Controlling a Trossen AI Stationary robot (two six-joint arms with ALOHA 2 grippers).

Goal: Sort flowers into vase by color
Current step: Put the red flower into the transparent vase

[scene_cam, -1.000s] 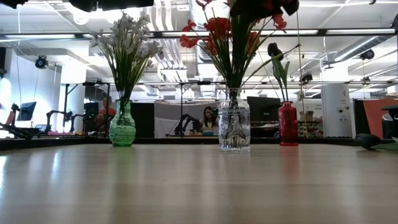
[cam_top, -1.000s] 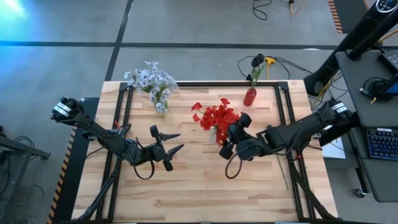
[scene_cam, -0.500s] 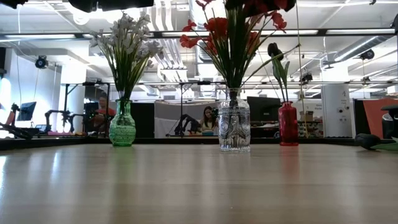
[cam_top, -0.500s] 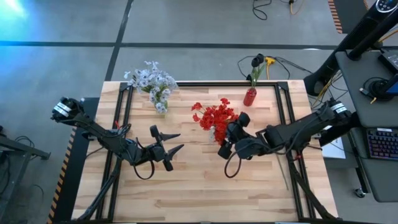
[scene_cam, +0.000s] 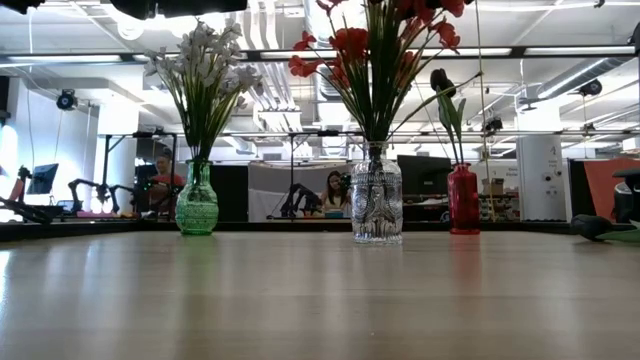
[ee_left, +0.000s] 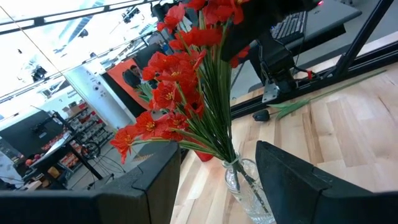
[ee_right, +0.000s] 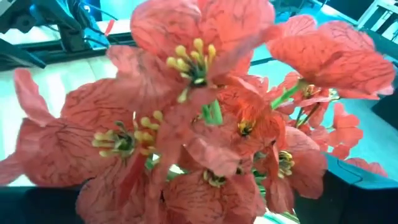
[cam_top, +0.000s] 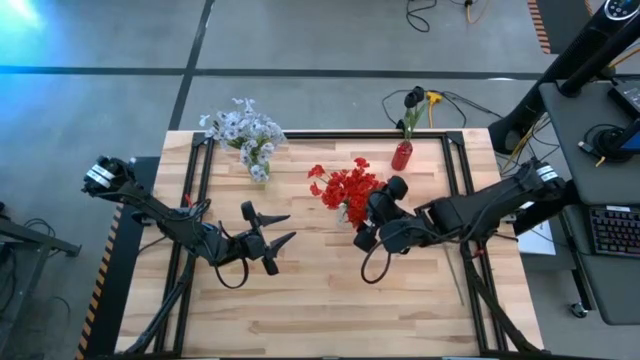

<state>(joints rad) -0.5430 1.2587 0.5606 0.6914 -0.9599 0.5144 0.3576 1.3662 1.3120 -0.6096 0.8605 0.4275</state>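
Observation:
Red flowers (cam_top: pixel 345 188) stand by their stems in a clear glass vase (scene_cam: pixel 377 205) at the table's middle. Pale white-lavender flowers (cam_top: pixel 243 130) stand in a green vase (scene_cam: pixel 197 207) at the far left. A dark blossom (scene_cam: pixel 441 80) stands in a red vase (scene_cam: pixel 463 200) at the far right. My right gripper (cam_top: pixel 378 214) hovers open just right of the red blossoms (ee_right: pixel 199 124), its fingers wide on either side of them. My left gripper (cam_top: pixel 290 227) waits open above the table left of the middle, pointing at the clear vase (ee_left: pixel 245 186).
One dark flower on a long green stem (ee_left: pixel 311 99) lies flat on the table near its right edge, also seen in the low view (scene_cam: pixel 600 227). People sit at desks in the room beyond the table's far edge. Bare wood lies along the near half.
My right gripper has opened wider at the top of the red flowers. The red flowers stay upright in the clear vase.

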